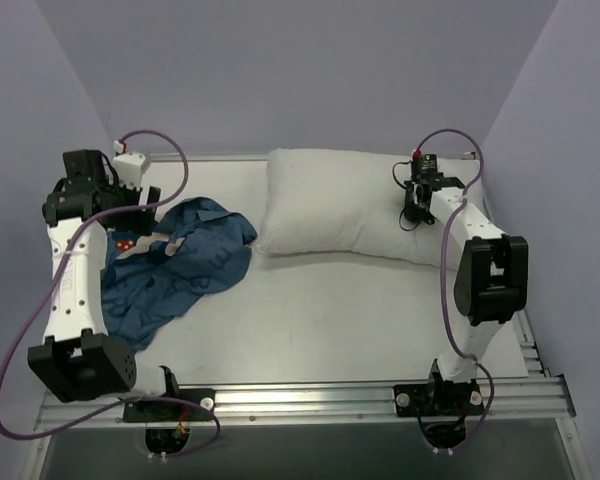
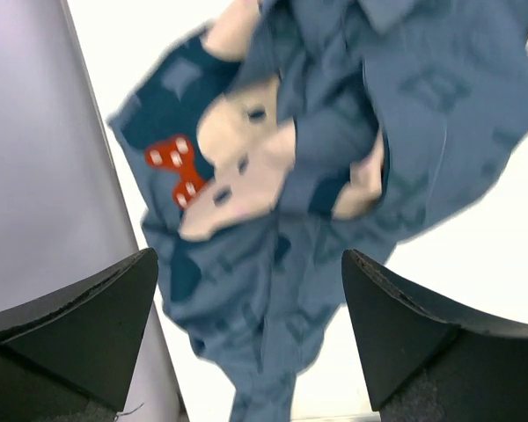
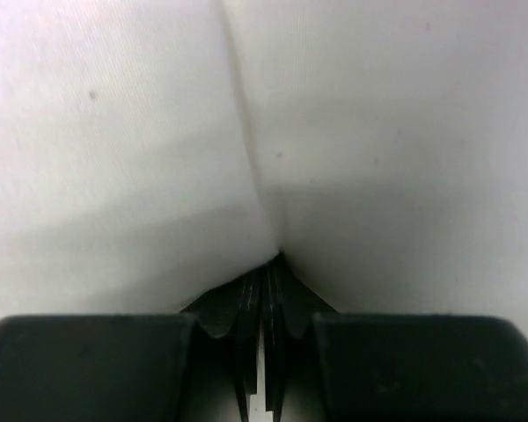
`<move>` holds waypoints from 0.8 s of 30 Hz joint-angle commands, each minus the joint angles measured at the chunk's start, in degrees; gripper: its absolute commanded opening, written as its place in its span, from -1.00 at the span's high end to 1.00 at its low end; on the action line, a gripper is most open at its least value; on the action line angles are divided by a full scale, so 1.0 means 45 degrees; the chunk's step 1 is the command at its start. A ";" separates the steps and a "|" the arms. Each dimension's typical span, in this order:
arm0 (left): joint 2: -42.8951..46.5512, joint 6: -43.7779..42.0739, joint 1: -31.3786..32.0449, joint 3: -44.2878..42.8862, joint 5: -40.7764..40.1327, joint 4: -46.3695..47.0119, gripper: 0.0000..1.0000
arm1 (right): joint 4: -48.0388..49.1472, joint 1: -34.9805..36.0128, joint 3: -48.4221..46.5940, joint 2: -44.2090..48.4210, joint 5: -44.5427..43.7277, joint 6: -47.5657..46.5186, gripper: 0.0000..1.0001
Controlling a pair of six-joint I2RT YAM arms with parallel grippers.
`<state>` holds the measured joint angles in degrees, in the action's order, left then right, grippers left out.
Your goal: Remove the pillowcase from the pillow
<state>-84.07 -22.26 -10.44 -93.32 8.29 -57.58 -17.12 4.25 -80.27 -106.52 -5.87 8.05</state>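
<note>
The blue printed pillowcase (image 1: 180, 265) lies crumpled on the left side of the table, apart from the pillow. Its red polka-dot bow (image 2: 180, 167) and a pale cartoon face show in the left wrist view. My left gripper (image 1: 145, 212) hangs well above that heap (image 2: 334, 132), open (image 2: 248, 259), with nothing between its fingers. The plump white pillow (image 1: 340, 215) lies bare at the back centre. My right gripper (image 1: 412, 215) presses into its right end, shut on a pinched fold of the pillow (image 3: 158, 132), jaws together (image 3: 268, 264).
The white table (image 1: 330, 320) is walled by lilac panels (image 1: 40, 90) left, back and right. An aluminium rail (image 1: 310, 400) with both arm bases runs along the near edge. Purple cables (image 1: 170, 150) loop off each arm.
</note>
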 commanded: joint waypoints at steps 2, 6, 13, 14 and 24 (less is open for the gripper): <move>0.1648 -0.0229 -0.0180 0.2431 -0.1022 -0.0212 -0.88 | -0.2755 0.0383 -0.0267 0.1110 0.0075 0.0456 0.96; 0.4084 0.0083 -0.0356 0.5201 -0.1686 0.0315 -0.88 | -0.3050 0.0383 -0.0054 0.3486 -0.0647 0.0534 -0.02; 0.7762 0.0123 -0.0376 0.7590 -0.3131 0.0668 -0.87 | -0.3206 0.0403 0.2425 0.8022 -0.0709 0.1256 -0.86; 0.8016 0.0142 -0.0376 0.7709 -0.3422 0.0628 -0.88 | -0.3129 0.0403 0.2756 0.8529 -0.0031 0.1392 -0.87; 1.0224 0.0709 -0.0824 0.8178 -0.3484 -0.0915 -0.88 | -0.1411 0.0403 0.6214 1.4659 0.3449 0.2896 -0.96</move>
<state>-40.51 -20.34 -12.75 -57.30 -6.74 -59.51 -26.94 5.78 -54.54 -46.63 2.81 17.23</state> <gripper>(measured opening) 0.938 0.977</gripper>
